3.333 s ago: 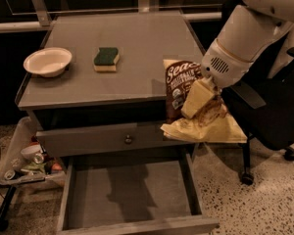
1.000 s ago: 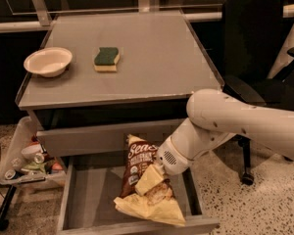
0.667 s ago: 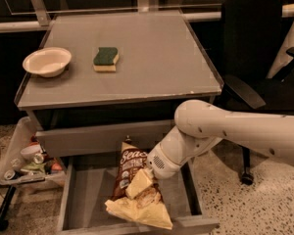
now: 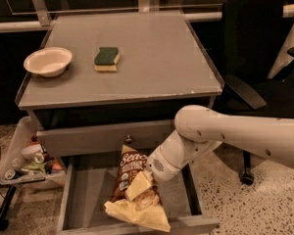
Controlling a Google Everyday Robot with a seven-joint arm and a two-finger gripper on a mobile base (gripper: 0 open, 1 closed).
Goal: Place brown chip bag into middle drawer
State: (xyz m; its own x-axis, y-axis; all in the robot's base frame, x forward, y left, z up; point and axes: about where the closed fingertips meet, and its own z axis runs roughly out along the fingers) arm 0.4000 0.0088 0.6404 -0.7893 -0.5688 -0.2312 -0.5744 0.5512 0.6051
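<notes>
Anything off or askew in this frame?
Nothing spilled or damaged. Only the brown chip bag hangs tilted in the pincer over the middle drawer, pale bottom near its front rim.

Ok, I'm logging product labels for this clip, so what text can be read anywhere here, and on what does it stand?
"Sea": white script at the top of the brown chip bag, which the gripper holds over the middle drawer.
Smaller print lower on the bag: too blurred to read.
Bowl, sponge, drawer front: no text visible.
</notes>
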